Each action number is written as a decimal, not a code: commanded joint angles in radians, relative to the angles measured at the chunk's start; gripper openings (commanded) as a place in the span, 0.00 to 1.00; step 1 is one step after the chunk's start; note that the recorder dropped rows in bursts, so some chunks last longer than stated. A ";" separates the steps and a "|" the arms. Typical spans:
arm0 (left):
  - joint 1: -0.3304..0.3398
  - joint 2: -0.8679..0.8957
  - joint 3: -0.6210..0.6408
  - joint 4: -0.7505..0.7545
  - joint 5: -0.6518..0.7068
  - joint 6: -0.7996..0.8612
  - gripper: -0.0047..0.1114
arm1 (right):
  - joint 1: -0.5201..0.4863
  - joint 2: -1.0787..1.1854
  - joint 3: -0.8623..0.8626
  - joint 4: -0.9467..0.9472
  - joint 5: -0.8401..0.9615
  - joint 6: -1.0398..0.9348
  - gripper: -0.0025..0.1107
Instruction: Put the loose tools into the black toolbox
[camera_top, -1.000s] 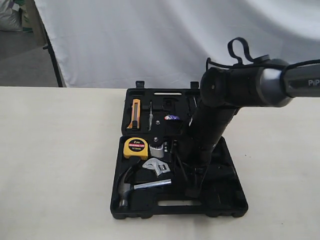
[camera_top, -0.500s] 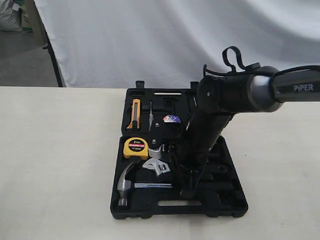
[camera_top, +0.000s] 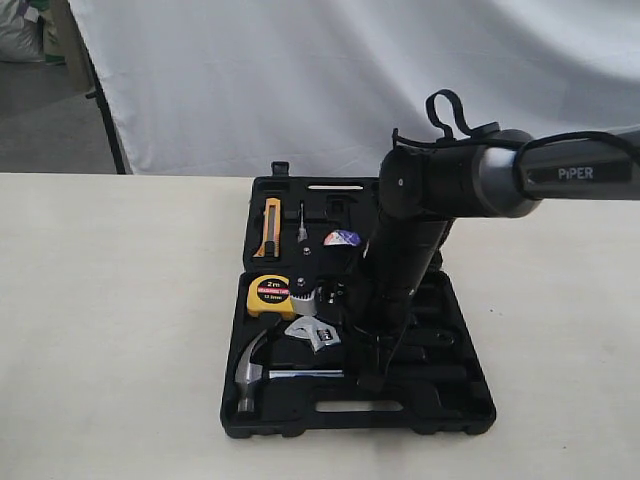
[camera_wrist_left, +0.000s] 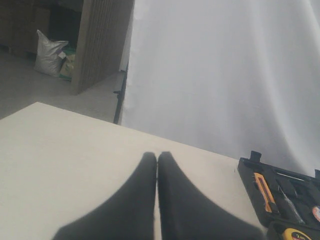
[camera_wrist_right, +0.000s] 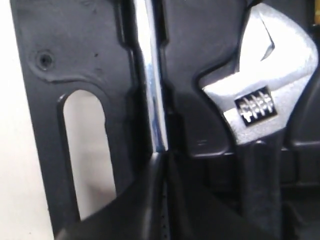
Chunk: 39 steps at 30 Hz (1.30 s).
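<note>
hammer (camera_top: 250, 372) and wrench (camera_top: 312, 333) in toolbox (camera_top: 462, 402); tape measure (camera_top: 271, 293) behind

You have open counter (camera_top: 110, 330) at 9 o'clock and 3 o'clock of the black toolbox (camera_top: 465, 405). The right arm (camera_top: 400, 260) slants over its centre from 1 o'clock. The claw hammer (camera_top: 250, 375) and adjustable wrench (camera_top: 315, 333) occupy its 8 o'clock corner.

Exterior view: light is even and diffuse. The white backdrop (camera_top: 250, 90) is bright; the table (camera_top: 110, 330) carries only faint shadows. The black toolbox (camera_top: 460, 400) reads dark, with recess detail mostly lost.

Right wrist view: very close and soft overall, with strong glare on the hammer shaft (camera_wrist_right: 149, 75) and wrench head (camera_wrist_right: 260, 75).

Left wrist view: the left gripper fingers (camera_wrist_left: 132, 205) are a blurred dark silhouette; the backdrop is nearly washed out.
</note>
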 joint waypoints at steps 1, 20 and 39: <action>0.025 -0.003 -0.003 0.004 -0.007 -0.005 0.05 | -0.003 0.010 -0.043 0.035 0.086 0.025 0.06; 0.025 -0.003 -0.003 0.004 -0.007 -0.005 0.05 | 0.032 -0.019 -0.067 0.112 0.076 0.033 0.06; 0.025 -0.003 -0.003 0.004 -0.007 -0.005 0.05 | 0.088 0.071 -0.067 0.070 -0.002 0.033 0.06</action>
